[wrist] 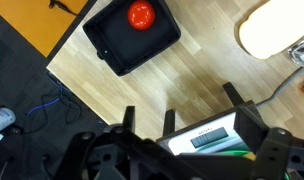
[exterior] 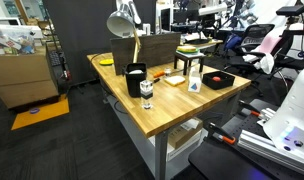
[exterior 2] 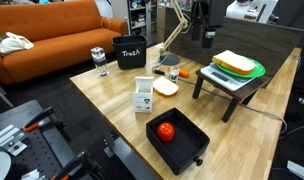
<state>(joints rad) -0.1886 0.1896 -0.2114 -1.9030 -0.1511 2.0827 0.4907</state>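
Nearest the lens, a black tray (exterior 2: 188, 150) holds a red tomato (exterior 2: 167, 131) at the edge of the wooden table (exterior 2: 102, 100). Behind it sit a white carton (exterior 2: 143, 96) and a slice of bread (exterior 2: 165, 87). Farther back, the Robotiq gripper (exterior 2: 199, 28), fingers spread wide and empty, hangs above the small stand (exterior 2: 224, 84), which carries a green plate (exterior 2: 254, 70). A black trash bin (exterior 2: 130, 52) stands nearby.

I am noting the ball (exterior 2: 166, 131) lying in the tray (exterior 2: 195, 143) near one edge of the table (exterior 2: 104, 95), the carton (exterior 2: 143, 96) standing between that tray and the bin (exterior 2: 129, 53), and the plate (exterior 2: 237, 65) resting on the stand (exterior 2: 224, 82).
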